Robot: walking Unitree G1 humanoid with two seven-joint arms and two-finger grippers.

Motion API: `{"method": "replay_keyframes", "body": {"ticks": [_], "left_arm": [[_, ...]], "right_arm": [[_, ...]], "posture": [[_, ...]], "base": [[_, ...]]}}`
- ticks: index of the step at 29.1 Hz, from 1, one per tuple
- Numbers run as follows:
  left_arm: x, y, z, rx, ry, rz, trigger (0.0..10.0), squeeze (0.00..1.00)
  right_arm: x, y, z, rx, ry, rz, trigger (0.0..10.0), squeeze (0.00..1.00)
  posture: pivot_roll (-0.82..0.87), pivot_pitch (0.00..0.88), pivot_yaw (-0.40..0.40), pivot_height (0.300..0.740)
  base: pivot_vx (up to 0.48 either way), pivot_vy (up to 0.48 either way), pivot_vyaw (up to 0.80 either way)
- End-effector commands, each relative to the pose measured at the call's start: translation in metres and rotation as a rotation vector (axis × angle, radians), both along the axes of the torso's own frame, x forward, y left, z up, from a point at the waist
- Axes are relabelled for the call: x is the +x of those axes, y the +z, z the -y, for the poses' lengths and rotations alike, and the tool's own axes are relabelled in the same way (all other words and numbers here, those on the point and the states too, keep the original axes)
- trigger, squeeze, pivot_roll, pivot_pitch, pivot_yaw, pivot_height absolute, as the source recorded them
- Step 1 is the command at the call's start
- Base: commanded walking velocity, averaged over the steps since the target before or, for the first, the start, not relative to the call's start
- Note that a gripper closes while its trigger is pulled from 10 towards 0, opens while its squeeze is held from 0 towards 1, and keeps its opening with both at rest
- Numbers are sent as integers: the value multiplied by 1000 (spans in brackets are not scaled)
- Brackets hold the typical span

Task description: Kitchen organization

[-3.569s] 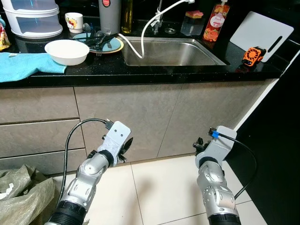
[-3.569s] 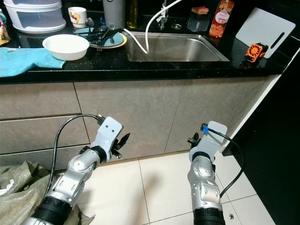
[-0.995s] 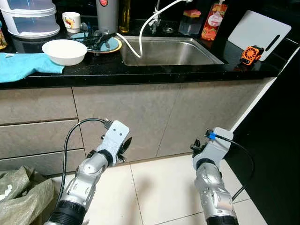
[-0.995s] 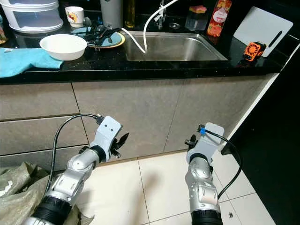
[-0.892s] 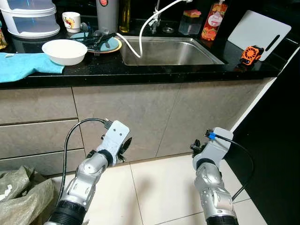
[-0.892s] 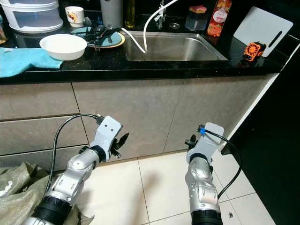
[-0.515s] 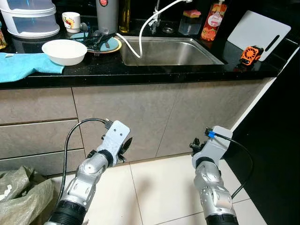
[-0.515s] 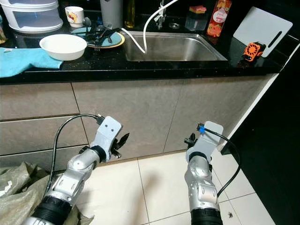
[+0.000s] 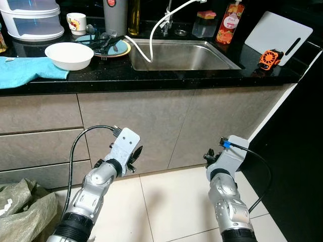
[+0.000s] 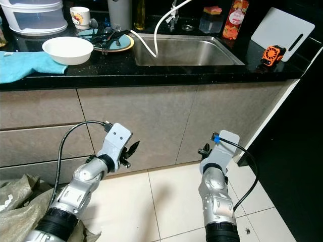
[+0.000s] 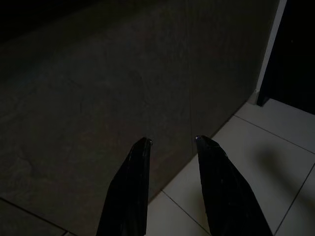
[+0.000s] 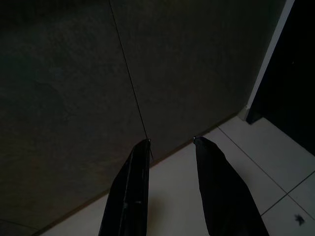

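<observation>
The robot stands before the worktop [image 9: 151,78] with both arms low, in front of the cabinet doors [image 9: 166,121]. The left gripper [image 11: 171,143] hangs with its fingers apart and empty; so does the right gripper [image 12: 171,142]. Nothing is in hand yet, so the step looks like an approach. To do it well, I judge the arms must rise clear of the worktop edge before reaching, and the robot should settle on one thing at the left end first, since most of the dishes sit there.

At the far left, stacked white tubs [image 9: 33,20] stand behind a blue cloth [image 9: 28,70]; their contents cannot be made out. A mug [image 9: 76,22] stands just right of them. The white bowl [image 9: 69,54] sits near the front edge and looks empty. Behind it a plate [image 9: 122,49] carries dark cutlery [image 9: 103,43]. The sink [image 9: 181,60] looks empty, a white hose [image 9: 151,35] hanging into it. Far behind stand a clear box [image 9: 207,25] with a red lid and a bottle [image 9: 227,24]. At the right lean a white board [image 9: 277,33] and an orange gadget [image 9: 269,59].
</observation>
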State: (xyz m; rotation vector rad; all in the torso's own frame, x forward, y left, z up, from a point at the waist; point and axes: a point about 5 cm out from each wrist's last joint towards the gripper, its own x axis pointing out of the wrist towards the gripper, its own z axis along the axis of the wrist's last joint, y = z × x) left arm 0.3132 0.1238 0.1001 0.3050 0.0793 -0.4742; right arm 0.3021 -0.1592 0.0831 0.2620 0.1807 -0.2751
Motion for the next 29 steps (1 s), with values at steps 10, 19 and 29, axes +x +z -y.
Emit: {"method": "replay_keyframes", "body": {"ticks": [10, 19, 29], "left_arm": [[2, -3, 3, 7, -9, -11, 10000, 0], [2, -3, 3, 18, -8, -7, 10000, 0], [4, 0, 1, -10, 9, -12, 10000, 0]], "right_arm": [[1, 4, 3, 4, -21, 16, 10000, 0], [1, 3, 3, 5, -19, 11, 10000, 0], [3, 7, 2, 4, -17, 22, 10000, 0]], "posture": [[284, 10, -107, 740], [287, 18, -111, 740], [261, 23, -111, 740]], "base": [[0, 0, 0], [0, 0, 0], [0, 0, 0]]}}
